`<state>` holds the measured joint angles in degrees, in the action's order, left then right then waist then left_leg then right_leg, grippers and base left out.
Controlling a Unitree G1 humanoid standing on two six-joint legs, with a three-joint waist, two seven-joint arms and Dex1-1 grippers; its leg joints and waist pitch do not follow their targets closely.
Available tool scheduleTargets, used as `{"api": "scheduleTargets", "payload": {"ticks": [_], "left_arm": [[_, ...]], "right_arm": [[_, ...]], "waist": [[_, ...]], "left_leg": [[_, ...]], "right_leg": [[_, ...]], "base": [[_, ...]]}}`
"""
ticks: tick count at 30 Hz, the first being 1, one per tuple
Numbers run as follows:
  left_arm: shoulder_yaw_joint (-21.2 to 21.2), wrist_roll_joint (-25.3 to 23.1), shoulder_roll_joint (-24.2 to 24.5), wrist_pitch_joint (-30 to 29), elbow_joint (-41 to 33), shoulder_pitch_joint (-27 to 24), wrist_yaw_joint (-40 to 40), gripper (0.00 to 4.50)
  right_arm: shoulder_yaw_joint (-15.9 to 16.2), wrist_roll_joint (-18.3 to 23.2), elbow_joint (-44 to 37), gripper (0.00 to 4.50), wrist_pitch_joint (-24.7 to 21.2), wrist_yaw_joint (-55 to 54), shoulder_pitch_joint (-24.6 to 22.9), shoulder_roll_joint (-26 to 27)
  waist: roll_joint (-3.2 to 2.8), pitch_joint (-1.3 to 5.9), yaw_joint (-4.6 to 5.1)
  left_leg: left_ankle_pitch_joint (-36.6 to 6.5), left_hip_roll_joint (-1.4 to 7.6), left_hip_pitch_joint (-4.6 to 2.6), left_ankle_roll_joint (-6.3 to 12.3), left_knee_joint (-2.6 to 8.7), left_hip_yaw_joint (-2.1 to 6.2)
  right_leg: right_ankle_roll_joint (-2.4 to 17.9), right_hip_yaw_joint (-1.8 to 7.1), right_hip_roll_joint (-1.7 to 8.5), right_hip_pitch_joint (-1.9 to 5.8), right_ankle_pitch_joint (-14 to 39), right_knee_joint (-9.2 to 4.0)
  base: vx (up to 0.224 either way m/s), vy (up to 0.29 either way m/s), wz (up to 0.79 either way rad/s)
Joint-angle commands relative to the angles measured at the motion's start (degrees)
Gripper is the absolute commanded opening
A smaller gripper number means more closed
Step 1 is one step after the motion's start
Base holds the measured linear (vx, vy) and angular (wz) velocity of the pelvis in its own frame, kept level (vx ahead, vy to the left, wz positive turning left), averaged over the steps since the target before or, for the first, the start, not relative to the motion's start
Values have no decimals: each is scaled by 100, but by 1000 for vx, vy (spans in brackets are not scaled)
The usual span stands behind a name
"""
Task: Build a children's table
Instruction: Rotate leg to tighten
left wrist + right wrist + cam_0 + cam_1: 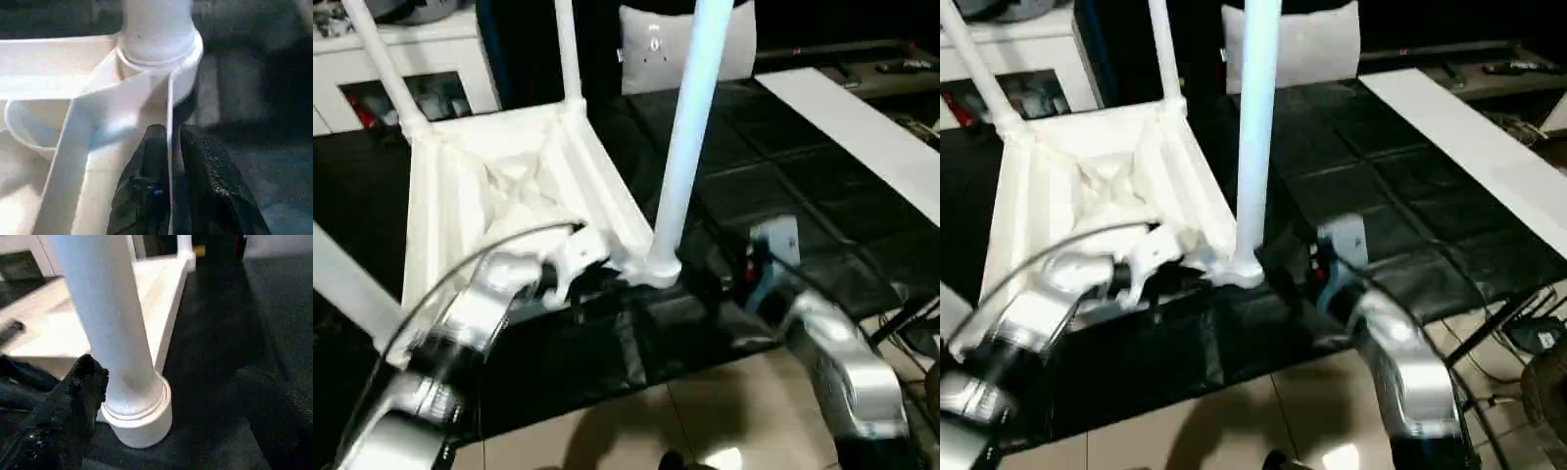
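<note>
- On the black-covered table the all-white plastic children's table (509, 186) lies upside down, with long round legs (690, 137) standing up from its corner sockets.
- The left gripper (168, 161) pinches a thin white rib of the table, near the closest socket.
- The right gripper (73, 396) sits just beside that leg; its fingers stand open.

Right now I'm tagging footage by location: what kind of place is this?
Probably a home living room: a white cabinet with glass doors, a white pillow behind, a black-covered table over pale tiles.
</note>
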<state>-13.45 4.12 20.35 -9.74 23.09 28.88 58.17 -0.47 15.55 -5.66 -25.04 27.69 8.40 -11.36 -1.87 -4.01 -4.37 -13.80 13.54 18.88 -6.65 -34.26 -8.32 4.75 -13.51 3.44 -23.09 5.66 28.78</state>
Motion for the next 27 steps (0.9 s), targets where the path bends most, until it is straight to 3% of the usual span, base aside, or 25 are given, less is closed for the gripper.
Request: {"api": "scheduleTargets", "payload": {"ticks": [1,2,3,4,5,6,10,12,15,16,18,19,21,22,23,24,25,26,27], "left_arm": [[298,405,-126,-250,-708,-131,-114,103],[440,493,-210,-488,-1069,-364,-382,103],[474,511,-231,-543,-1160,-427,-461,111],[690,465,-417,-851,-1457,-638,-1040,121],[833,483,-558,-996,-1631,-736,-1354,132],[957,510,-687,-1115,-1785,-818,-1614,132],[1374,623,-1153,-1422,-2374,-1101,-2530,149],[1414,542,-1231,-1401,-2533,-1189,-2726,149],[1385,225,-1517,-1536,-3367,-1750,-3305,149],[1282,110,-1549,-1632,-3642,-1956,-3467,149],[1099,-9,-1393,-1632,-3690,-2054,-3432,149],[1025,-50,-1316,-1600,-3675,-2077,-3398,149],[931,-183,-1168,-1488,-3485,-2037,-3371,149],[900,-178,-1112,-1527,-3455,-2020,-3337,178],[906,-92,-1100,-1577,-3491,-2041,-3266,184],[938,-7,-1125,-1607,-3522,-2057,-3237,184],[1055,211,-1251,-1707,-3640,-2111,-3226,190],[1078,244,-1281,-1725,-3665,-2121,-3236,190],[1078,244,-1281,-1725,-3665,-2121,-3236,204]], "right_arm": [[49,-28,-202,450,39,-108,10,47],[61,-61,-193,450,219,-94,-15,66],[65,-65,-196,450,269,-91,-23,70],[140,-111,-34,450,352,-81,-3,113],[161,-147,110,450,384,-101,25,145],[169,-178,261,450,440,-106,52,168],[162,-297,1235,450,884,-35,281,225],[165,-316,1456,450,991,-14,335,235],[226,-452,2291,450,1604,103,417,275],[240,-482,2582,450,1779,158,487,299],[327,-647,3382,450,2228,118,753,459],[365,-715,3715,450,2437,102,868,520],[414,-819,4210,450,2815,46,1062,615],[429,-865,4478,450,3003,-25,1172,692],[451,-898,4725,450,3139,-67,1258,776],[475,-933,4909,450,3225,-105,1315,833],[571,-1071,5551,450,3532,-262,1495,1042],[590,-1098,5675,450,3591,-295,1528,1082],[590,-1098,5675,450,3591,-295,1528,1082]], "waist": [[60,501,-16],[62,539,-65],[46,512,-75],[115,508,-54],[92,506,-63],[131,515,-49],[141,507,-31],[156,497,-21],[174,455,27],[213,458,66],[210,447,123],[180,435,167],[179,398,225],[177,391,235],[136,381,262],[149,374,282],[146,359,310],[136,320,287],[136,320,287]], "left_leg": [[-361,50,35,538,356,-33],[-125,77,75,531,357,-26],[-57,91,74,564,355,-33],[-35,77,71,594,351,-54],[-18,65,77,601,348,-56],[-42,60,62,628,344,-70],[-566,76,-3,574,336,-80],[-681,53,-1,569,329,-84],[-917,78,2,595,334,-80],[-1018,53,-10,584,309,-95],[-1144,55,6,616,308,-76],[-1335,119,-13,643,314,-40],[-1774,249,-24,593,366,28],[-1891,272,-35,580,379,41],[-2099,293,-47,533,395,56],[-2186,305,-36,504,405,67],[-2374,357,17,459,456,106],[-2733,562,118,436,625,192],[-2733,562,118,436,625,192]], "right_leg": [[-725,367,525,441,2431,-356],[-569,402,591,485,2164,-231],[-511,419,584,448,2128,-239],[-492,413,565,444,2177,-235],[-499,412,555,447,2190,-233],[-553,409,537,436,2271,-257],[-731,344,512,408,2775,-388],[-813,328,493,412,2892,-418],[-956,296,490,407,3106,-477],[-1055,269,473,398,3236,-506],[-1145,246,448,400,3371,-527],[-1117,245,454,397,3464,-514],[-1037,287,473,432,3537,-438],[-999,306,485,429,3585,-407],[-940,322,493,449,3659,-370],[-927,334,502,460,3701,-346],[-904,371,523,518,3749,-247],[-825,505,519,609,3601,95],[-825,505,519,609,3601,95]], "base": [[0,0,0],[0,0,0],[0,0,0],[0,0,0],[0,0,0],[0,0,0],[0,0,0],[0,0,0],[0,0,0],[0,0,0],[0,0,0],[0,0,0],[0,0,0],[0,0,0],[0,0,0],[0,0,0],[0,0,0],[0,0,0],[0,0,0]]}}
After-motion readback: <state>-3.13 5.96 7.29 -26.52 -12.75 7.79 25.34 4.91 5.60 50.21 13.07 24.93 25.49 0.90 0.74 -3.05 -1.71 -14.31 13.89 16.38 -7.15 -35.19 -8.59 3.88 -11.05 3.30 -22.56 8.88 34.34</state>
